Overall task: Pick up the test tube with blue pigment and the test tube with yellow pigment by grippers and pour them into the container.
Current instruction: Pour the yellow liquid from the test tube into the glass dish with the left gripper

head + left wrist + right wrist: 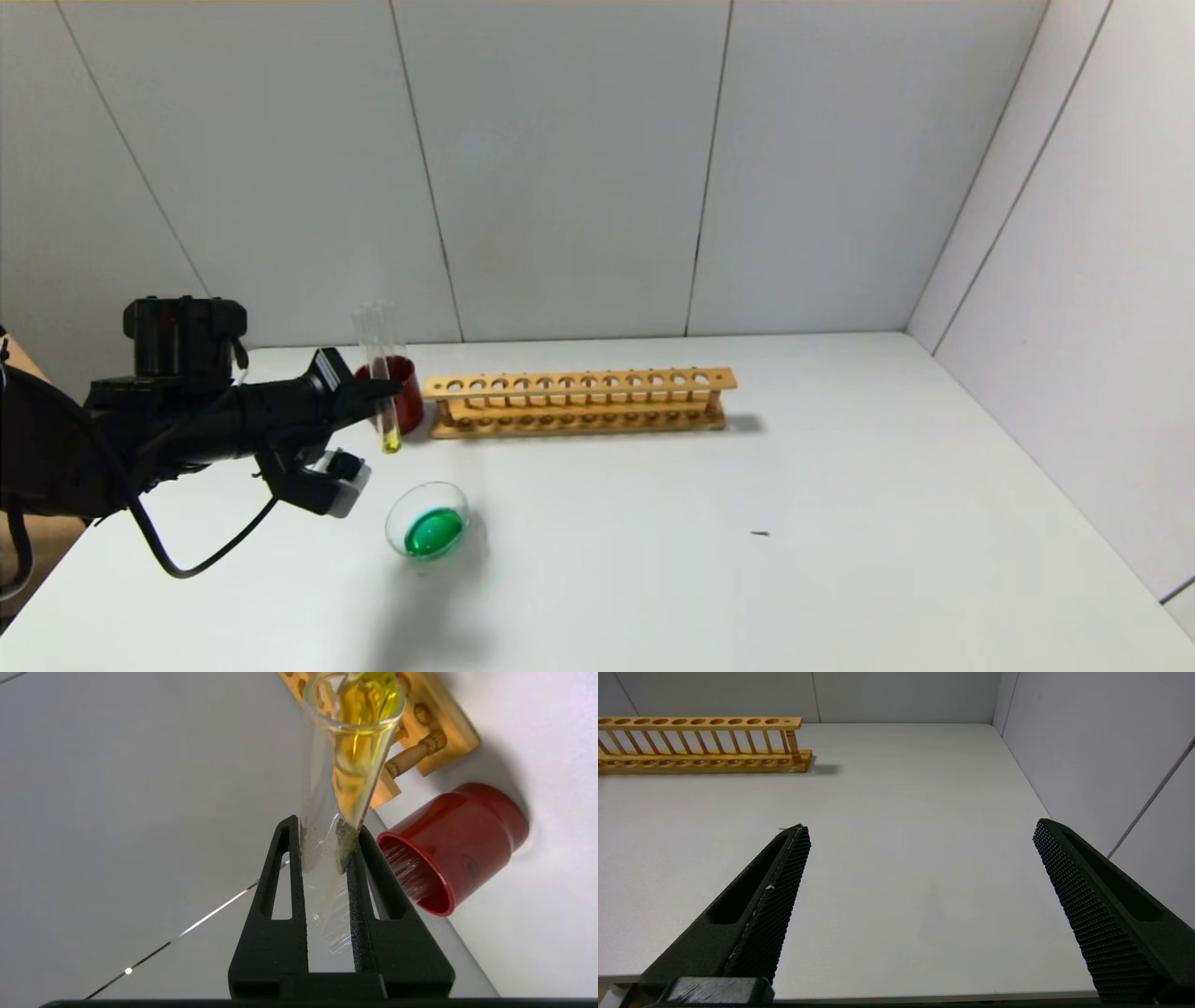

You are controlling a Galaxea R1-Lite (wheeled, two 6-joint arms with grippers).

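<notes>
Between left gripper fingers, upside-down yellow tube.

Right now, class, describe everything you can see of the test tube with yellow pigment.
The test tube with yellow pigment is slim, clear glass, round-bottomed, with a little yellow liquid at its mouth. It is tipped mouth-down above the table, clamped at mid-length in the left pincer, in front of the red cup and behind the container. Droplets cling inside.
</notes>
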